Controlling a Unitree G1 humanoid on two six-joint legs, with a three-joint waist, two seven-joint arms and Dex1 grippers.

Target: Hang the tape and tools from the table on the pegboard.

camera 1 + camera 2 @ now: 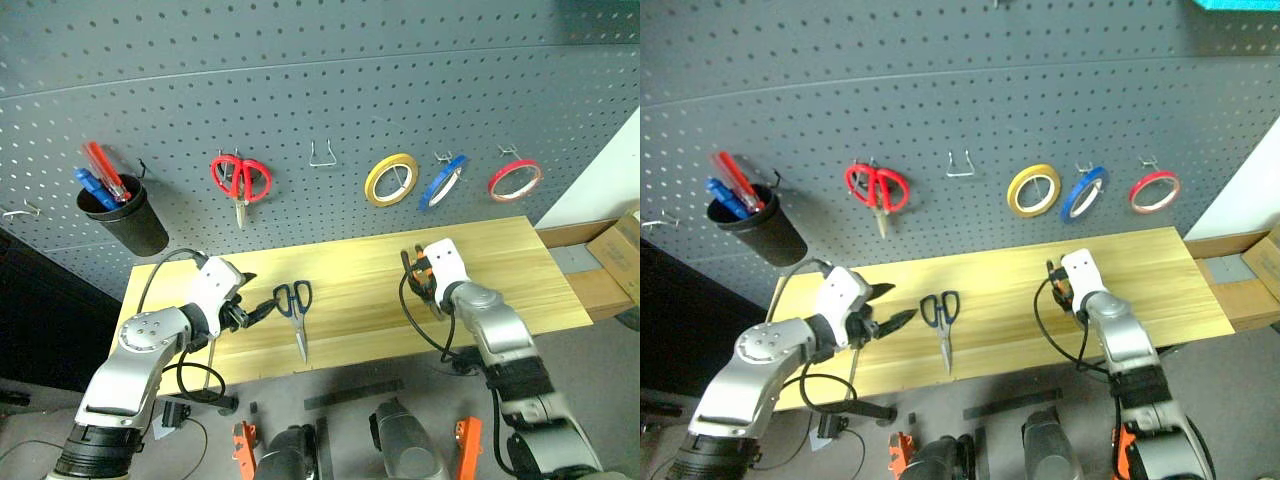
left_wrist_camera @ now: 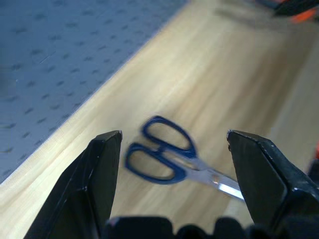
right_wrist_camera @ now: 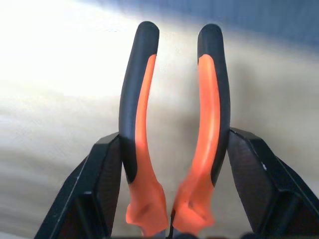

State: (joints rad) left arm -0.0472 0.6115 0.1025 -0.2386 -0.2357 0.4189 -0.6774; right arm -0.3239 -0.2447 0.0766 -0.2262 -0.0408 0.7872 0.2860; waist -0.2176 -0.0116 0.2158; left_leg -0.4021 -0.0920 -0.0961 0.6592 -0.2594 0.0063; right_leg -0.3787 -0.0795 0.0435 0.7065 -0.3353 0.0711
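Now, right gripper (image 3: 172, 149): its two black fingers squeeze the pliers (image 3: 174, 124) by the orange-and-black handles, up off the table (image 1: 520, 280), near the right half.
Left gripper (image 2: 169, 144): fingers spread wide, holding nothing, over the table's left end.
Blue scissors (image 1: 296, 310): flat on the table near the middle, handles toward the pegboard (image 1: 300, 90), blades toward the front edge, just beside the left gripper's tips.
Blue tape (image 1: 443, 182): on a hook above the table's right half, between the yellow roll (image 1: 390, 178) and the red roll (image 1: 515, 180).
Empty hook (image 1: 321, 155): above the table's middle, beside the red scissors (image 1: 240, 180).
Black cup (image 1: 125, 215): on the pegboard, above the table's left corner.
Open room: bare wood between the scissors and the pliers.
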